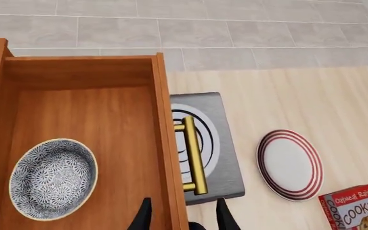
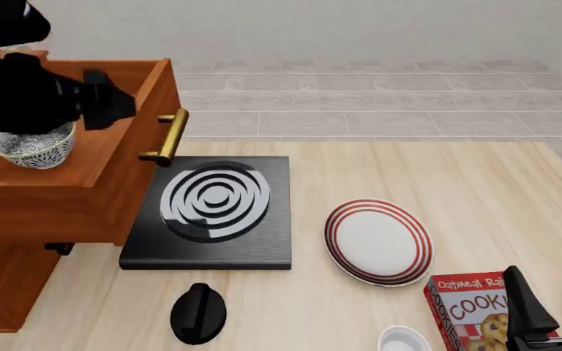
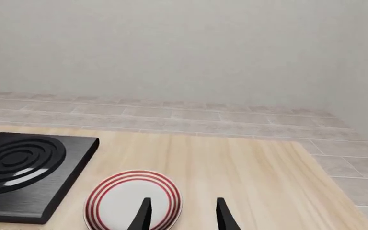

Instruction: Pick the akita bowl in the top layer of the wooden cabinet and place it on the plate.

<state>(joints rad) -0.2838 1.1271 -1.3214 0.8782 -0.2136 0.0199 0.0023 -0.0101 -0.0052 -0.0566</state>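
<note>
The akita bowl (image 1: pixel 53 178) sits upright on the floor of the top layer (image 1: pixel 88 124), which is pulled out from the wooden cabinet (image 2: pixel 27 219) so that its brass handle (image 2: pixel 167 137) overhangs the black stove slab (image 2: pixel 213 212). The plate (image 2: pixel 377 241) lies flat on the table (image 2: pixel 437 183) just beside the slab, bare and well apart from the bowl.

The left gripper (image 1: pixel 184 218) hangs above the open drawer with its fingers spread, one tip over the drawer's inside and the other beyond the front wall; it holds nothing and is clear of the bowl. In the front view the left arm (image 2: pixel 27 88) shows only as a dark bulk over the drawer, hiding part of it. The right gripper (image 3: pixel 182 214) is also spread and empty, low at the table's near right edge, pointing over the plate.

The front view shows a black knob-like object (image 2: pixel 198 313), a small plain white bowl (image 2: pixel 404 341) and the cookies box (image 2: pixel 471 311) beside the right gripper; the left wrist view alone shows the bowl's patterned inside.
</note>
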